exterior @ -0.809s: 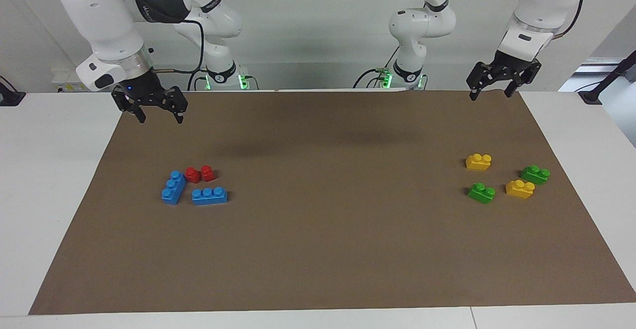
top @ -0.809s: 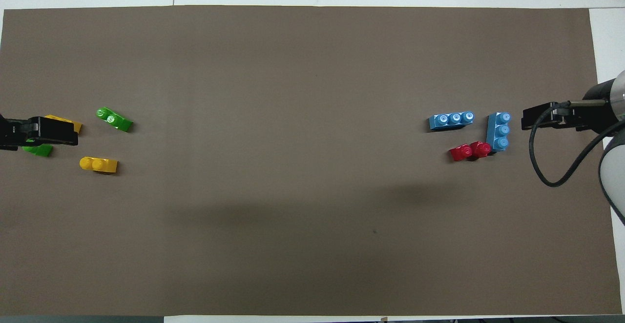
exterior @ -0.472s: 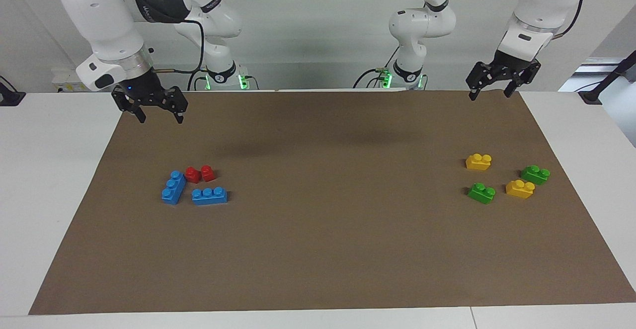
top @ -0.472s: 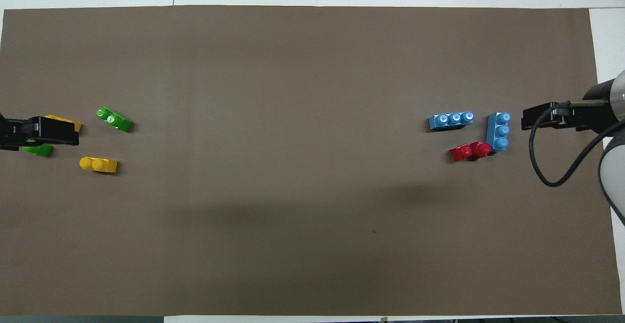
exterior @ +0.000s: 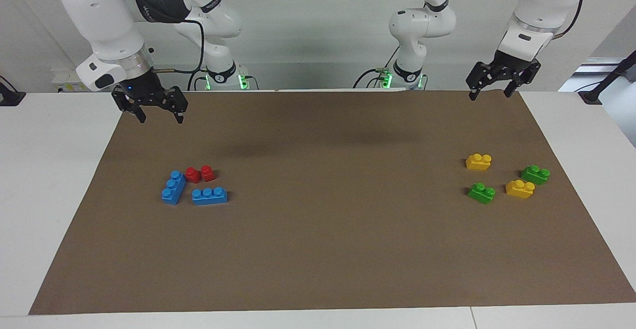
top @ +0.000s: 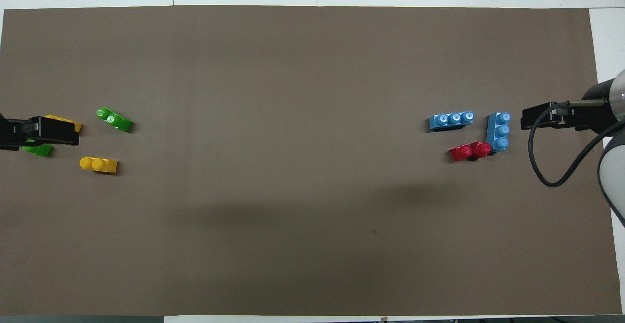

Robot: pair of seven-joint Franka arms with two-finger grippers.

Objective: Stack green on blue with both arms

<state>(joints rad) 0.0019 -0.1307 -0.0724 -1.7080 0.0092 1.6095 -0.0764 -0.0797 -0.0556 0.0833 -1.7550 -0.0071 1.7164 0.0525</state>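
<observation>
Two green bricks lie on the brown mat toward the left arm's end, one (exterior: 481, 193) farther from the robots, one (exterior: 535, 174) nearer. In the overhead view the first (top: 114, 119) shows whole and the second (top: 36, 150) is partly covered by my left gripper (top: 41, 131). Two blue bricks (exterior: 173, 187) (exterior: 209, 196) lie toward the right arm's end, and both show in the overhead view (top: 498, 131) (top: 451, 120). My left gripper (exterior: 490, 95) is open and empty, raised over the middle of the mat's left side. My right gripper (exterior: 161, 119) (top: 549, 118) is open and empty, raised over the middle of the mat's right side.
Two red bricks (exterior: 199, 174) touch each other beside the blue ones, nearer to the robots. Two yellow bricks (exterior: 478, 161) (exterior: 519, 189) lie among the green ones. The brown mat (exterior: 328, 229) covers most of the white table.
</observation>
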